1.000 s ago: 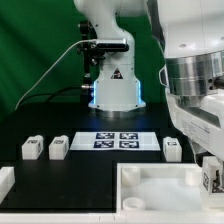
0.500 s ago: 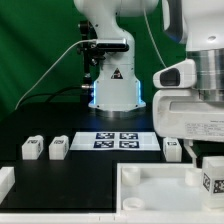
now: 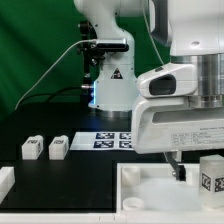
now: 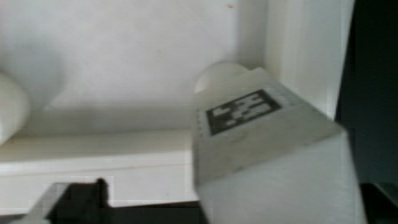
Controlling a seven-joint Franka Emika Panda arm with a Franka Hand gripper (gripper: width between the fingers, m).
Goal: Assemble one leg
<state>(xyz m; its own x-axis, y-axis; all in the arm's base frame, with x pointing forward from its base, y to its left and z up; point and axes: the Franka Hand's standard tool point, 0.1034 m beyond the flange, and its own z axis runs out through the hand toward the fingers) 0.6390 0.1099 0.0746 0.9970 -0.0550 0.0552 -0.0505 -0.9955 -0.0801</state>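
My gripper (image 3: 183, 166) sits low over the white tray part (image 3: 150, 181), with a tagged leg (image 3: 211, 176) between its open fingers. View is crowded, but I'm not gripping it.

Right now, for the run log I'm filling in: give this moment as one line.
gripper: low over white tray part, jaws open | leg: upright between its fingers, not held | two other legs: exterior view's left
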